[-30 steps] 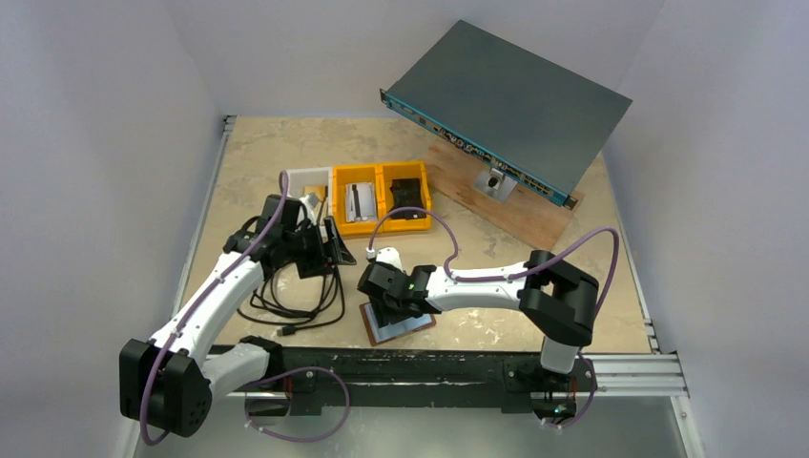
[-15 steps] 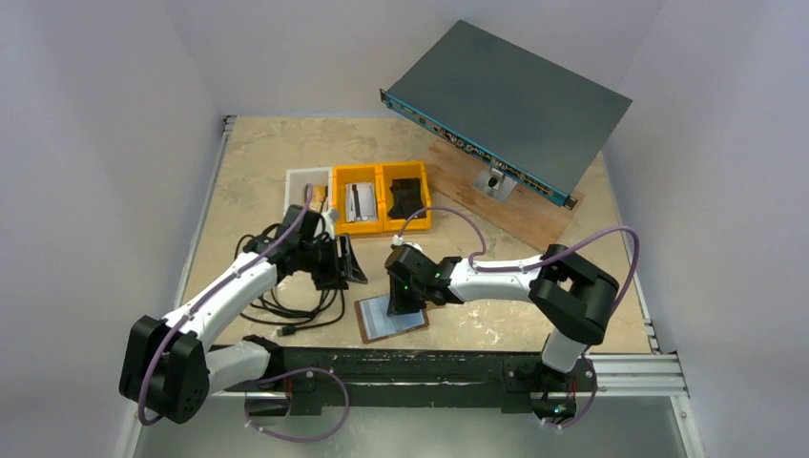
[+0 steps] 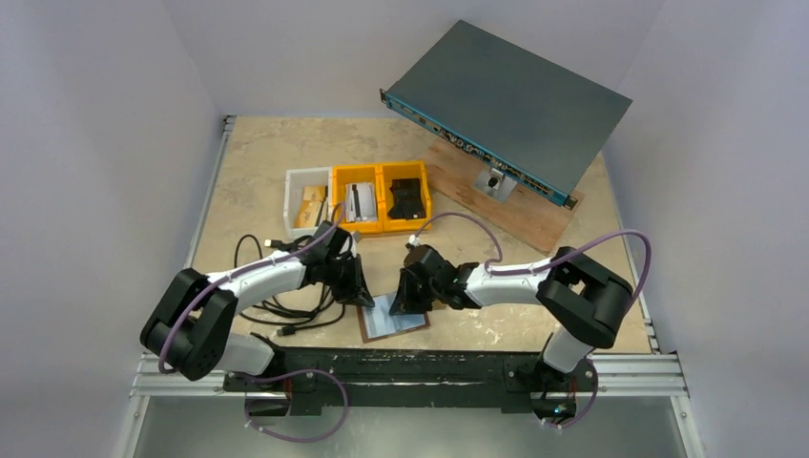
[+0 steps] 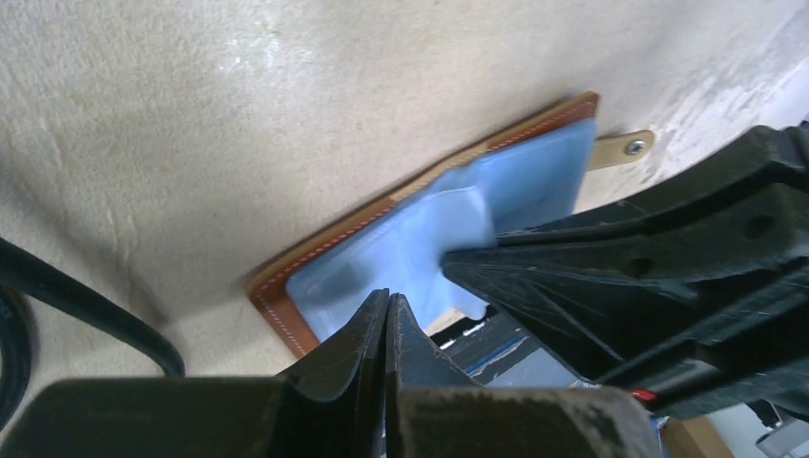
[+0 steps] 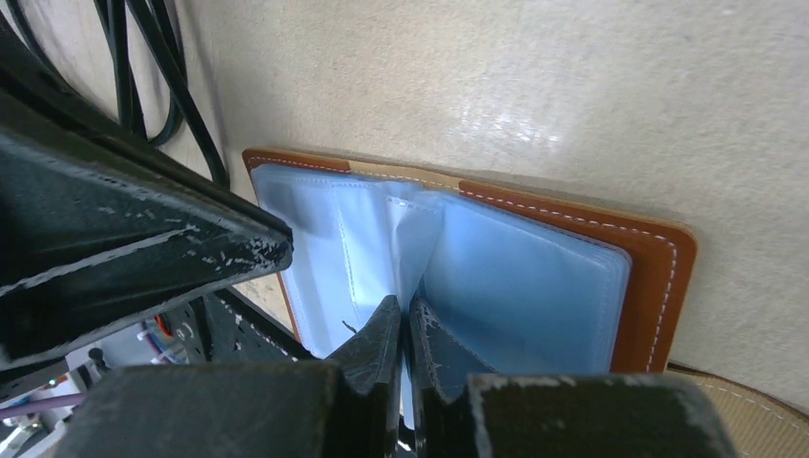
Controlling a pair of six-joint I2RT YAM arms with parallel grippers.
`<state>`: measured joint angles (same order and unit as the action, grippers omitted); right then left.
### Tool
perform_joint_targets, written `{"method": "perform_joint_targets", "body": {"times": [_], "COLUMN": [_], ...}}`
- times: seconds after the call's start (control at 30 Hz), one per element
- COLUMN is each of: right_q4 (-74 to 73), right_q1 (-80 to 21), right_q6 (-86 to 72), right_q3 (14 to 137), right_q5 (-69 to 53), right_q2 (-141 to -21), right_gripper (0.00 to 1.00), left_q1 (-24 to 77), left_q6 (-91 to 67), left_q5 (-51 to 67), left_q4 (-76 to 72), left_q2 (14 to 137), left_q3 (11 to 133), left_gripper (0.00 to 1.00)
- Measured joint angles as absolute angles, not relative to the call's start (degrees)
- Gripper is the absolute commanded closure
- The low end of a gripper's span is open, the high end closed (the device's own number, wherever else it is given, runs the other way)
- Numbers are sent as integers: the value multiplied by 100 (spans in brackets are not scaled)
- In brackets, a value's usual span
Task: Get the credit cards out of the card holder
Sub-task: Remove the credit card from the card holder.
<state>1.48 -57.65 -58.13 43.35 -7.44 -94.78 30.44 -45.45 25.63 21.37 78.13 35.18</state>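
The card holder (image 3: pixel 399 322) lies open on the table near the front edge, brown outside (image 5: pixel 658 286) and pale blue clear pockets inside (image 4: pixel 420 239). My right gripper (image 5: pixel 403 307) is shut on one thin pocket leaf near the fold. From the left, my left gripper (image 4: pixel 386 301) hovers over the holder's left page, shut with nothing between its fingers. In the top view the two grippers (image 3: pixel 370 296) (image 3: pixel 403 305) meet over the holder. No card shows in the pockets. Tan credit cards (image 3: pixel 311 204) lie in the white bin, grey-white ones (image 3: pixel 360 202) in a yellow bin.
A coil of black cable (image 3: pixel 286 307) lies left of the holder, under the left arm. The white bin (image 3: pixel 291 196) and two yellow bins (image 3: pixel 382 227) stand behind; one holds a chunky black object (image 3: pixel 407 198). A grey network switch (image 3: pixel 506 100) leans on a wooden board (image 3: pixel 520 210).
My left arm has swung from the bins down to the holder and its gripper has shut. My right gripper has stayed in place and shut on a pocket leaf.
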Motion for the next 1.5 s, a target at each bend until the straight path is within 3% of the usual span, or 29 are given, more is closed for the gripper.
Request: {"method": "perform_joint_targets", "body": {"times": [0.3,0.6,0.77,1.5], "right_q4": [812,1068,788,-508], "right_q1": [-5575,-5575,-5575,-5575], "right_q6": [-6038,-6038,-5975,-5732], "right_q3": [3695,3691,3708,3870], "right_q5": [-906,-993,-760,279], "right_q2": [-8971,-8779,-8617,-7852], "right_gripper": [82,78,71,70], "left_q1": [3107,3148,3282,3990], "left_q6": [-4571,-4584,-4545,-4416], "left_q5": [2475,2491,2357,2112], "left_q4": [1942,1892,1966,2314], "left_q2": [8178,8250,8250,8604], "left_q3": [3448,3489,3586,4606], "left_gripper": [100,100,100,100]}}
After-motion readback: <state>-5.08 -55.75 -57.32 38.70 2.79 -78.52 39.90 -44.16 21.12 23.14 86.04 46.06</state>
